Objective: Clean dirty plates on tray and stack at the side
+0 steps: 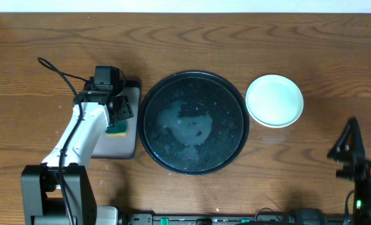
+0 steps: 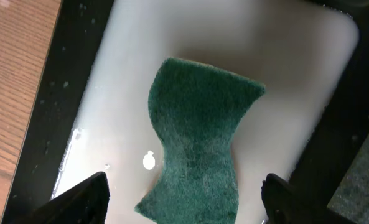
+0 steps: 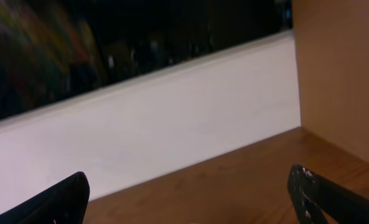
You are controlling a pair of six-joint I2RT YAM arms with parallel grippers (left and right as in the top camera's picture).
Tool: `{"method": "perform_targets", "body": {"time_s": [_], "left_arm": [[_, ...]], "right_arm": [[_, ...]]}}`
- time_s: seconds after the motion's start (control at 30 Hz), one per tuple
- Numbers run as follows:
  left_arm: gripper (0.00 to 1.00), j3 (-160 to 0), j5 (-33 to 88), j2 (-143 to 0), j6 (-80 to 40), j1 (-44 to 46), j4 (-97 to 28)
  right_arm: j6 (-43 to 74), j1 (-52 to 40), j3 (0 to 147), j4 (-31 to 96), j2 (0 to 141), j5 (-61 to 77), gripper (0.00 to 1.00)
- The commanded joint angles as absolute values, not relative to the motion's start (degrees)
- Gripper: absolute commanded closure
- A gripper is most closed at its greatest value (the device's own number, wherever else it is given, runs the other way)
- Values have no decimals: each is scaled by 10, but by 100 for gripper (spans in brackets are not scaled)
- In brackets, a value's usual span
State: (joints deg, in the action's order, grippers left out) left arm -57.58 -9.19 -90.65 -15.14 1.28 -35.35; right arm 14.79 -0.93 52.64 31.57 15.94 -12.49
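The round black tray (image 1: 152, 100) lies mid-table, wet, with no plate on it. Just right of it, on the wood, sits a pale mint-green plate (image 1: 274, 100); whether other plates lie under it I cannot tell. My left gripper (image 1: 118, 117) hangs over a small rectangular tray. In the left wrist view the left gripper (image 2: 184, 186) is open, its fingertips (image 2: 91, 190) standing either side of a green sponge (image 2: 200, 124) and apart from it. My right gripper (image 1: 346, 142) is at the table's lower right. The right gripper (image 3: 187, 186) is open and holds nothing.
The small rectangular tray (image 1: 119, 147) with a whitish inside (image 2: 122, 74) lies left of the round tray and holds the sponge (image 1: 117, 130). A pale wall (image 3: 172, 118) runs along the table's far edge. Bare wood (image 1: 298, 175) shows in front of the plate.
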Motion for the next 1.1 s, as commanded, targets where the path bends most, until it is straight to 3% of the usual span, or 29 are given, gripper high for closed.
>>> {"method": "perform_targets", "body": {"time_s": [0.0, 0.13, 0.53, 0.8, 1.0, 1.07], "left_arm": [[21, -587, -95, -903, -150, 10, -353], [21, -587, -95, -903, -150, 10, -353], [21, -587, -95, -903, -150, 10, -353], [21, -587, -95, -903, -150, 10, -353], [21, -587, -95, -903, -150, 10, -353], [21, -587, -95, -903, -150, 10, -353]], "right_arm": [[141, -13, 459, 304, 100, -137, 1], [141, -13, 366, 251, 38, -130, 1], [152, -13, 98, -106, 3, -70, 1], [154, -13, 2, -113, 3, -57, 1], [102, -14, 3, 42, 3, -55, 1], [52, -15, 3, 41, 3, -15, 1]]}}
